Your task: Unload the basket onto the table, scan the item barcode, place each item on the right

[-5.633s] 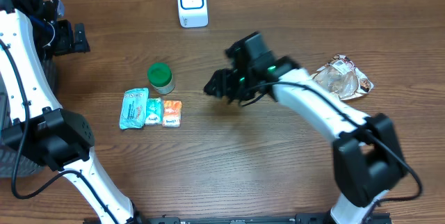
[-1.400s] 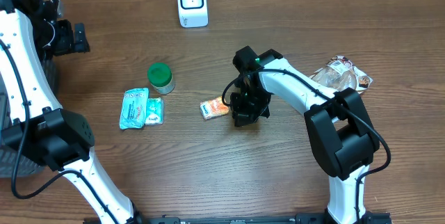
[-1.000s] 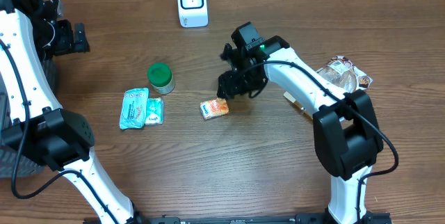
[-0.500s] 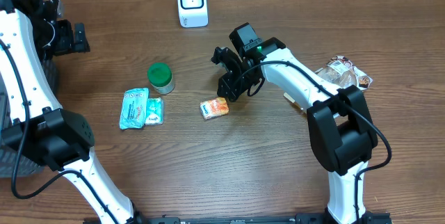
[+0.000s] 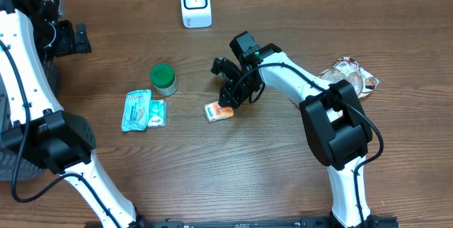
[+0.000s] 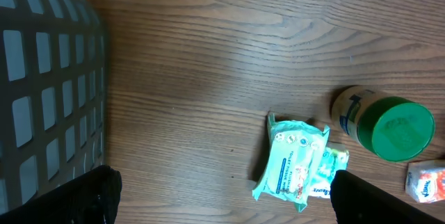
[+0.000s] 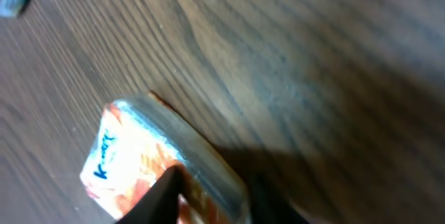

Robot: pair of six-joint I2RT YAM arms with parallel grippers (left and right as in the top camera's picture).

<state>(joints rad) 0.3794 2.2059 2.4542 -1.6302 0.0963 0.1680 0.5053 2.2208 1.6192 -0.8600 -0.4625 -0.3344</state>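
Since half a second ago the right gripper [image 5: 228, 99] has swung down and leftward onto the small orange-and-white foil packet [image 5: 218, 112], which lies where it lay, flat on the brown wooden table [image 5: 248, 178]. Its fingers [image 7: 167, 186] now straddle the packet's near end and seem, though the close view is blurred, to be pressed onto it in a pinch. That suggests the pick-up is starting. Lifting the packet and showing its barcode to the white box-shaped scanner [image 5: 195, 3], well apart beyond this gripper, is not yet done. Far off to its side, the left gripper [image 6: 222, 196] hangs spread wide, holding nothing.
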